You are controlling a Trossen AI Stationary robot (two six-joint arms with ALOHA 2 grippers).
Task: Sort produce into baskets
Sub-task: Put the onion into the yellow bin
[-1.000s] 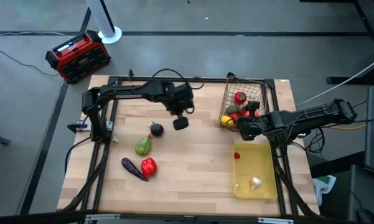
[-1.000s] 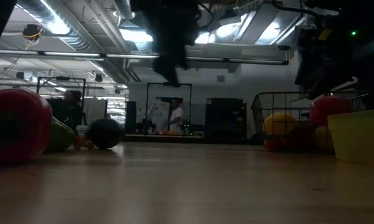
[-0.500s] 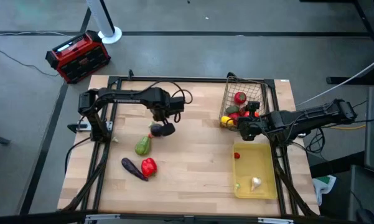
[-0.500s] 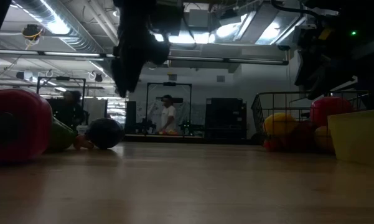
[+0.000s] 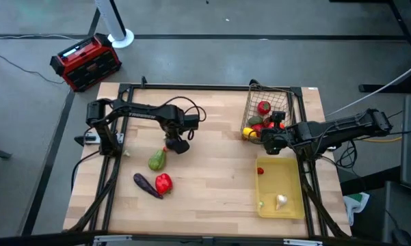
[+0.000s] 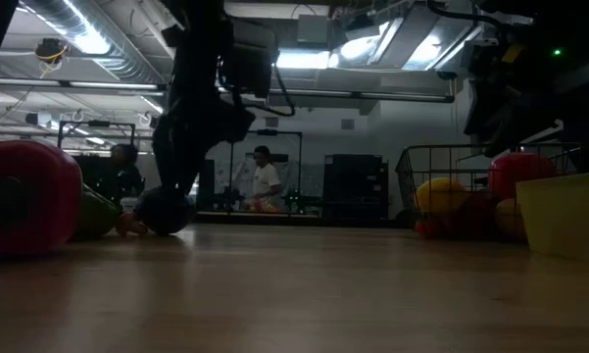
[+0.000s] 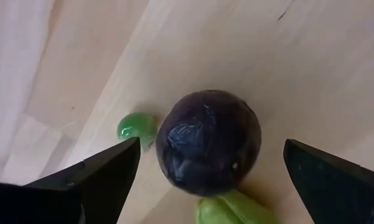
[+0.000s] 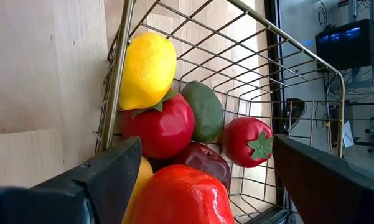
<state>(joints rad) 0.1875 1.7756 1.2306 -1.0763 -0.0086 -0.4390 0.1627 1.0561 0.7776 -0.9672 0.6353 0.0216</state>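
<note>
Right now the dark purple round fruit (image 7: 208,143) lies on the bare wood of the counter (image 5: 212,171), and the left pincer (image 5: 177,145) hangs straight over it with its fingers (image 7: 93,177) spread wide to either side, not touching it. At about seven o'clock from that fruit, just beside it, lies a green pear-shaped piece (image 5: 156,160); farther the same way lie a long purple eggplant (image 5: 146,184) and a red pepper (image 5: 163,182), these two touching. From counter height the red pepper (image 6: 24,196) fills the near foreground and hides part of the green piece. Off at three o'clock, well apart, the wire-mesh basket (image 5: 287,102) stands at the counter's far edge, packed with a lemon (image 8: 147,68), red tomatoes (image 8: 158,127) and a green avocado (image 8: 203,111). The right pincer (image 5: 270,140) waits at the basket's near side, fingers spread, empty. Toward five o'clock from it the yellow tray (image 5: 290,184) holds a small red piece (image 5: 260,171) and a white garlic (image 5: 281,201). Beyond the counter's corner, on the floor at eleven o'clock, sits a red-and-black box (image 5: 85,61). Two people (image 6: 265,181) show in the room behind.
</note>
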